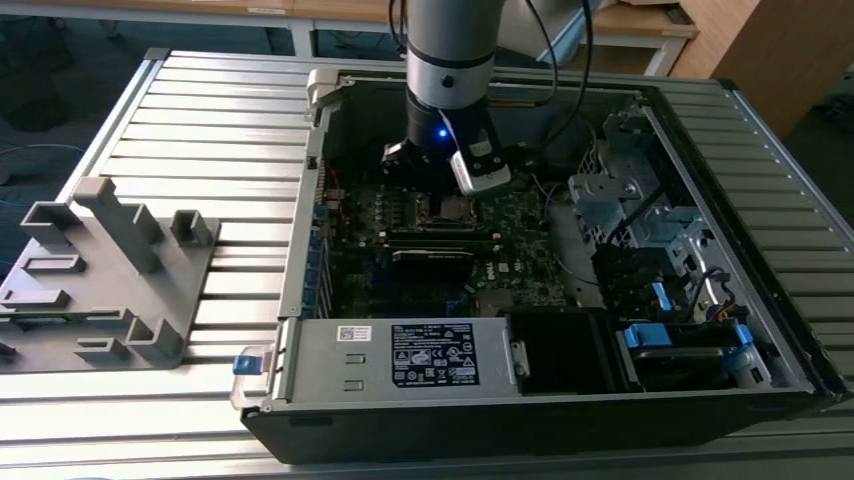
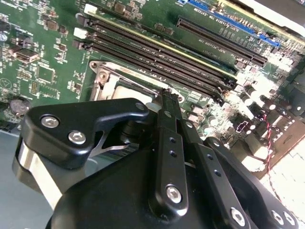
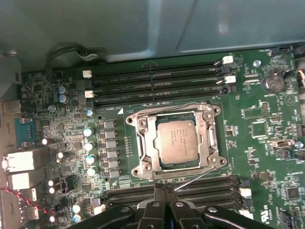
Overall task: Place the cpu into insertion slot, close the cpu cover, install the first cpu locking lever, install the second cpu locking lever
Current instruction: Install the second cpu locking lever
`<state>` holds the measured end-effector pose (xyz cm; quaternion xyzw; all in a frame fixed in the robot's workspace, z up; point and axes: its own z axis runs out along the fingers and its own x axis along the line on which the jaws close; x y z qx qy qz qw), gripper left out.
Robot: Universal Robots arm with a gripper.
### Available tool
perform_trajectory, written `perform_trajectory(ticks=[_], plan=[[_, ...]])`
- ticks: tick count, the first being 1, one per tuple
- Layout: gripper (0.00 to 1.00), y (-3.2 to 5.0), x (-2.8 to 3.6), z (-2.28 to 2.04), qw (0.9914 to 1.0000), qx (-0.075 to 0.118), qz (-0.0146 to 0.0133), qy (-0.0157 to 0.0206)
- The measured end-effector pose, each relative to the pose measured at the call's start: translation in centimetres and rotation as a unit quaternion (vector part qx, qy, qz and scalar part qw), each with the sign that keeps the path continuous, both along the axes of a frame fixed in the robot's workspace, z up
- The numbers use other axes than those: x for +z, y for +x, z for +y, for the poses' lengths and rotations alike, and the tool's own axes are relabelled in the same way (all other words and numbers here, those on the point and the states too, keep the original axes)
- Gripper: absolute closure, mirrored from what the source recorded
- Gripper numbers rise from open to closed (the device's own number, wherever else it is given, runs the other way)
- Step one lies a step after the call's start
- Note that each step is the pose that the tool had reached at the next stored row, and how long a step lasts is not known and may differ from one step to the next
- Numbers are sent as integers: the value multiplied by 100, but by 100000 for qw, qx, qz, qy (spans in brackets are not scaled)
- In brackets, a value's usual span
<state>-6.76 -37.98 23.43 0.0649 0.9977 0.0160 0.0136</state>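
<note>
I saw the arm reaching straight down into the open computer case (image 1: 747, 330), wrist above the motherboard (image 1: 521, 260). The gripper (image 3: 164, 190) had its fingers pressed together, holding nothing, tips just beside the insertion slot (image 3: 174, 142). The first wrist view showed the cpu (image 3: 177, 139) seated in the slot with the cpu cover (image 3: 143, 138) lying flat around it. In the second wrist view the gripper (image 2: 167, 98) hid most of the slot.

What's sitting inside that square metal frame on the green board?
A dull silver-grey square chip lies inside the silver metal frame, framed by its window. The socket beneath the chip is covered.
</note>
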Motion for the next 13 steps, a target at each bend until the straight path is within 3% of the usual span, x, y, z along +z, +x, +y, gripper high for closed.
perform_trajectory(ticks=[13], plan=[[89,-53,-96,0,100000,-3,-138,-23]])
